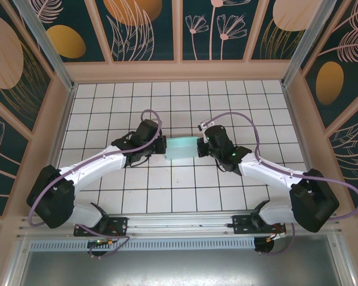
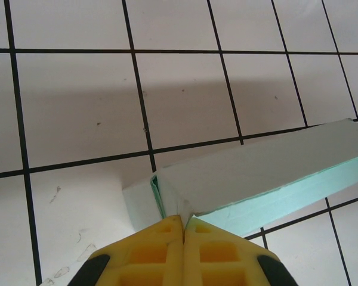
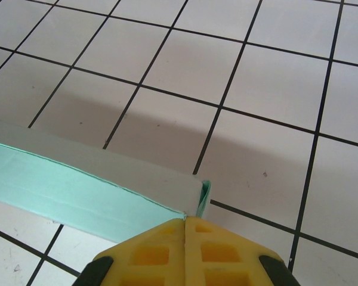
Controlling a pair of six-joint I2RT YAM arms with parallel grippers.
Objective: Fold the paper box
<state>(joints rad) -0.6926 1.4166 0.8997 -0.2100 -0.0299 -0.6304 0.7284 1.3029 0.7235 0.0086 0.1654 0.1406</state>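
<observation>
White gridded tabletop (image 1: pixel 167 190), mint card paper box (image 1: pixel 182 149) — shallow, rectangular, left gripper (image 2: pixel 184 221) and right gripper (image 3: pixel 185 220) pinching its ends

The left gripper (image 2: pixel 184 219), its yellow fingers (image 2: pixel 155 250) pressed together at the frame's bottom, pinches the near end of a pale mint-blue thin-card paper box (image 2: pixel 256 170) stretching rightward over a white table ruled with black grid lines (image 2: pixel 77 101).

Left tool (image 1: pixel 160 145) and right tool (image 1: pixel 199 146) point straight at each other, arms reaching inward with elbows bent. On each, the yellow fingers (image 2: pixel 158 247) are pressed together, nipping one end of the paper box (image 1: pixel 182 149) between the tools.
</observation>
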